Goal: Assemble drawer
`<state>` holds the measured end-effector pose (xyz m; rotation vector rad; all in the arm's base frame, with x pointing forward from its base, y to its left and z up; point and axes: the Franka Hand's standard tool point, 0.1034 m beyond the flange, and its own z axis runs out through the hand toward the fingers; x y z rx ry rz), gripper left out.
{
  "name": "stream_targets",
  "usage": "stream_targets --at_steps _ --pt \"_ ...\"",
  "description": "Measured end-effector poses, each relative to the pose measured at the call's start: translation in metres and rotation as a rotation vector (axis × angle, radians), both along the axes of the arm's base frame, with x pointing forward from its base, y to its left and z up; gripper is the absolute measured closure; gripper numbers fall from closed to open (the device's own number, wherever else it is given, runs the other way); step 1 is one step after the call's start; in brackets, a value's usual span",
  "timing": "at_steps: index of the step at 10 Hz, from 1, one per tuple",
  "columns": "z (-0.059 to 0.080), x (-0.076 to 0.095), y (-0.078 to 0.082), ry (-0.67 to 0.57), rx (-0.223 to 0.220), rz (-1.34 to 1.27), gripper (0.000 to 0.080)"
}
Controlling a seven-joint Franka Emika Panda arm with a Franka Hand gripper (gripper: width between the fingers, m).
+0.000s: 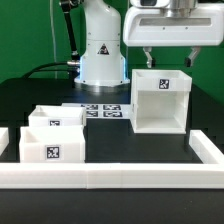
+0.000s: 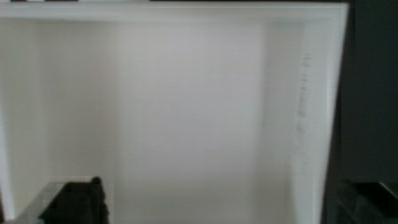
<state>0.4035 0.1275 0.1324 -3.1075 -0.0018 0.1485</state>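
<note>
The large white cube-like housing of the drawer stands on the black table at the exterior view's right, its open side facing the camera and a square tag on its upper front. Two smaller white trays sit close together at the exterior view's left, one behind the other, the front one showing a tag. My gripper hangs open and empty just above the housing. In the wrist view the housing's white inside fills the picture, and my gripper stands spread wide, a dark fingertip near each lower corner.
The marker board lies flat between the trays and the housing. Long low white rails run along the table's front and the exterior view's right side. The robot's white base stands behind.
</note>
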Motion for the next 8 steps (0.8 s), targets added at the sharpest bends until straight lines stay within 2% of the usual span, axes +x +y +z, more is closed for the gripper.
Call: stream_targets --at_steps 5,8 --pt "-0.024 -0.011 0.021 -0.022 0.008 -0.002 0.015" --pt "-0.027 -0.012 0.021 -0.021 0.011 -0.002 0.015"
